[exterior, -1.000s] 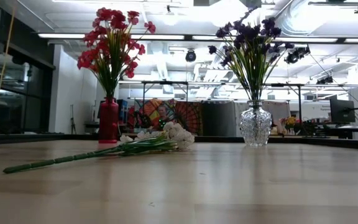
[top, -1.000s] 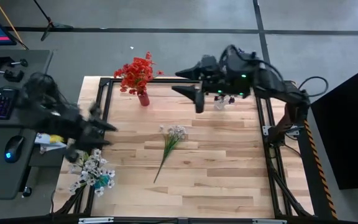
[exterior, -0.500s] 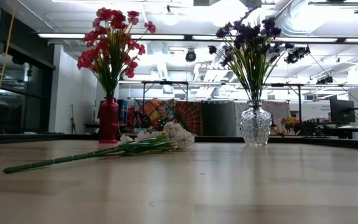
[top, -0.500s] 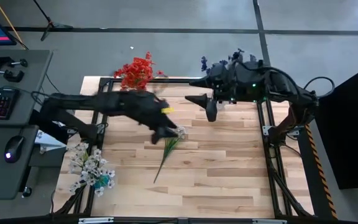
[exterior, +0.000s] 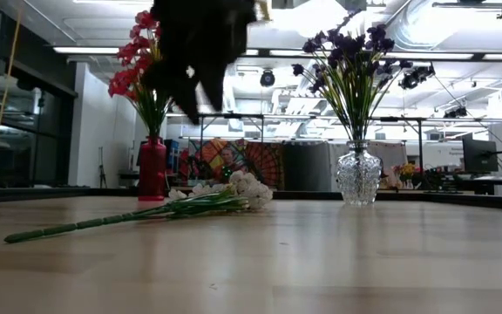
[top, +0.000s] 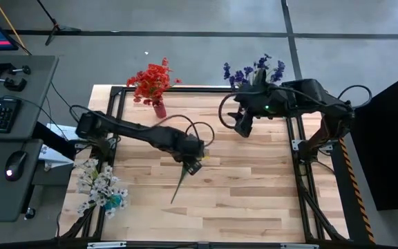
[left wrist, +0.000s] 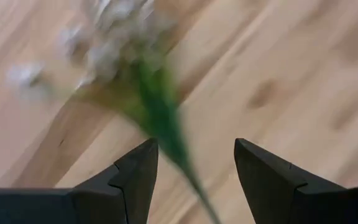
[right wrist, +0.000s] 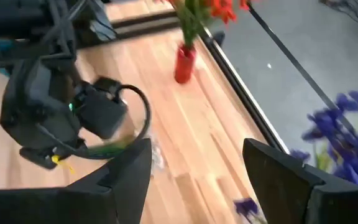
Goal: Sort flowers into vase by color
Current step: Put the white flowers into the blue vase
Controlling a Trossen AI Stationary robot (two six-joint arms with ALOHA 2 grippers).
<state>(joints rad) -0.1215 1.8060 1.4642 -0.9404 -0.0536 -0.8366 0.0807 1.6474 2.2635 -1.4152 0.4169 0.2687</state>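
The left gripper [left wrist: 194, 165] hangs with its jaws apart and nothing between them but air, poised directly over the white sprig [top: 183, 174] that lies flat on the table [top: 254, 187]. In the left wrist view the green stem runs up through the gap between the two fingers [left wrist: 138, 174] toward the pale blossoms ahead, so the jaws straddle the stem just behind the flower head (a straight descent looks like all that is needed). The sprig's long axis is a diagonal: in the high view its blossoms sit under the gripper near mid-table and its stem trails toward the near edge and slightly to the left. In the low view the sprig rests on the wood, blossoms toward the vases, with the dark gripper well above it, not touching.

The left arm is plainly the nearer one. The right gripper [top: 242, 126] waits with its jaws apart and empty, by the far right of the table just in front of the glass vase of purple flowers [exterior: 356, 170]. The red vase with red flowers [top: 159, 108] stands at the far left edge. A bunch of white flowers [top: 101, 188] sits at the near left corner, probably the sprig's destination. Bare wood surrounds the stem, leaving open room; the black frame rail [top: 113, 124] along the left edge is the obstacle to clear on the way there.
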